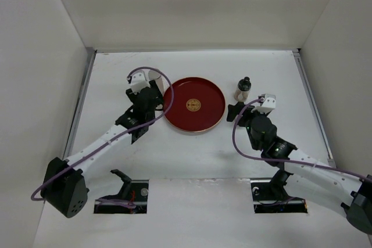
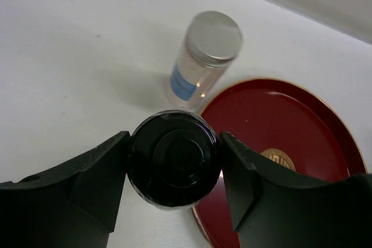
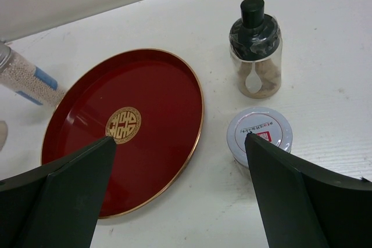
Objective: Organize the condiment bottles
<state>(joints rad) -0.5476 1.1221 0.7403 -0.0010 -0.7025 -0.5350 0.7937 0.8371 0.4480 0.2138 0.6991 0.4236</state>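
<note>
While gripping black-capped bottle (image 2: 173, 164) in left end effector (image 2: 174, 149), sits just left of red tray (image 1: 180, 114). Holds right end effector (image 3: 180, 139) released, near white-lidded jar (image 3: 259, 132) right of tray.

I'm seeing the tray (image 3: 157, 79) red, gold rim, gold emblem (image 3: 123, 124); the cylinder (image 2: 200, 62) is showing silver lid, blue label; the bottle (image 2: 173, 166) in my left gripper (image 2: 174, 149) is showing a black cap; the jar (image 3: 259, 132) lid is reading white, red print.

A black-capped bottle (image 3: 256, 56) stands beyond a white-lidded jar (image 3: 259, 135), beside the red tray (image 3: 145, 85).
</note>
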